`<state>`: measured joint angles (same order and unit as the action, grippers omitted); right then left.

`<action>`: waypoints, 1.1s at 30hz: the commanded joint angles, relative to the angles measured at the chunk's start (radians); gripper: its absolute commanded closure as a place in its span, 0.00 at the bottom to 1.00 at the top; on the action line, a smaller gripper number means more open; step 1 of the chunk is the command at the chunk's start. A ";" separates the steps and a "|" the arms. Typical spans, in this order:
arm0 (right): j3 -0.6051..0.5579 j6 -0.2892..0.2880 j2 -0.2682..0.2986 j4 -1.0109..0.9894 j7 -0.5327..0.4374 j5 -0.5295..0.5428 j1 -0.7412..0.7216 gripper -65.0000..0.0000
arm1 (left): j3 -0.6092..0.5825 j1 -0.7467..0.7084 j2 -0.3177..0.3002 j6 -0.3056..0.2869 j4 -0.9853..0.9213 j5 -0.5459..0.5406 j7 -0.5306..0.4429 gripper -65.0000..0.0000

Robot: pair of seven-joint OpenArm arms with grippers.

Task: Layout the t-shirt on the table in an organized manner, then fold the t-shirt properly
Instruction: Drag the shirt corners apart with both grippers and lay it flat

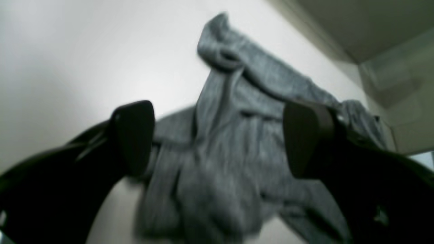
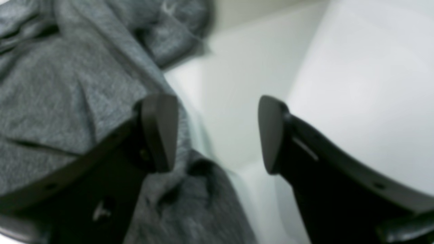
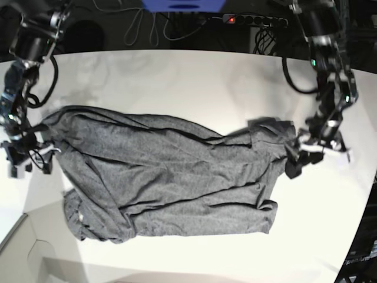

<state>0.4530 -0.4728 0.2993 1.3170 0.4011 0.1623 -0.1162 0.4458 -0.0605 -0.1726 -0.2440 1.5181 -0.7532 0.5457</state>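
The dark grey t-shirt (image 3: 165,177) lies spread and wrinkled across the white table (image 3: 177,82), its long side running left to right. My left gripper (image 3: 303,156) hovers at the shirt's right end. In the left wrist view it (image 1: 220,139) is open, and the bunched cloth (image 1: 230,162) lies below and beyond its fingers. My right gripper (image 3: 29,156) is at the shirt's left edge. In the right wrist view it (image 2: 215,134) is open too: one finger (image 2: 159,132) is over the cloth (image 2: 67,84), the other over bare table (image 2: 356,67).
A power strip (image 3: 256,20) and loose cables (image 3: 141,26) lie behind the table's far edge. The tabletop curves away at the right (image 3: 365,194), and its corner drops off at the lower left (image 3: 23,236).
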 commanded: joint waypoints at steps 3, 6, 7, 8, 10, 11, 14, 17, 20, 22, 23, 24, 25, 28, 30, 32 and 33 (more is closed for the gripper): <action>0.040 -0.011 -0.015 0.121 0.043 0.013 0.069 0.41 | 0.026 -0.057 0.017 -0.013 0.057 -0.016 -0.020 0.11; 0.062 -0.073 -0.064 0.201 0.078 0.013 0.151 0.41 | 0.066 -0.106 0.046 -0.015 0.055 -0.016 -0.020 0.11; 0.062 -0.099 -0.079 0.223 0.086 0.012 0.172 0.41 | 0.078 -0.112 0.054 -0.015 0.045 -0.013 -0.020 0.11; 0.059 -0.120 -0.096 0.241 0.091 0.010 0.194 0.41 | 0.084 -0.111 0.055 -0.016 0.026 -0.013 -0.020 0.11; 0.053 -0.136 -0.136 0.261 0.083 0.010 0.232 0.41 | 0.086 -0.108 0.052 -0.016 -0.020 -0.013 -0.020 0.11; 0.053 -0.137 -0.150 0.264 0.083 0.010 0.244 0.41 | 0.086 -0.108 0.052 -0.016 -0.034 -0.013 -0.020 0.11; 0.049 -0.139 -0.177 0.247 0.083 0.009 0.257 0.42 | 0.084 -0.069 0.055 -0.018 -0.080 -0.012 -0.016 0.11; 0.017 -0.139 -0.193 0.229 0.081 0.007 0.257 0.42 | 0.061 -0.048 0.057 -0.018 -0.124 -0.013 -0.013 0.12; 0.014 -0.139 -0.193 0.230 0.081 0.007 0.261 0.42 | 0.006 -0.054 0.052 -0.018 -0.136 -0.013 -0.013 0.12; 0.016 -0.139 -0.193 0.230 0.081 0.007 0.264 0.42 | -0.023 -0.057 0.052 -0.018 -0.136 -0.013 -0.013 0.19; 0.020 -0.139 -0.193 0.230 0.081 0.007 0.264 0.42 | -0.032 -0.060 0.052 -0.018 -0.138 -0.013 -0.013 0.26; 0.023 -0.139 -0.193 0.230 0.081 0.007 0.264 0.42 | -0.034 -0.069 0.052 -0.018 -0.138 -0.013 -0.013 0.35; 0.023 -0.139 -0.193 0.230 0.081 0.007 0.266 0.42 | -0.032 -0.071 0.054 -0.018 -0.138 -0.013 -0.013 0.47; 0.023 -0.139 -0.193 0.230 0.081 0.007 0.272 0.42 | -0.028 -0.074 0.051 -0.018 -0.138 -0.013 -0.014 0.87; 0.017 -0.139 -0.193 0.227 0.081 0.007 0.273 0.42 | -0.028 -0.077 0.046 -0.018 -0.136 -0.013 -0.013 1.00; 0.016 -0.140 -0.193 0.220 0.081 0.007 0.267 0.42 | -0.015 -0.081 0.029 -0.019 -0.124 -0.016 -0.013 0.97; 0.013 -0.140 -0.194 0.213 0.080 0.007 0.266 0.42 | -0.003 -0.095 0.026 -0.019 -0.112 -0.019 -0.013 1.00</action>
<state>0.4652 -0.6060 0.0967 1.5188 0.5068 0.1577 0.1608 0.4347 -0.1558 -0.1322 -0.2546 1.3842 -0.7570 0.5507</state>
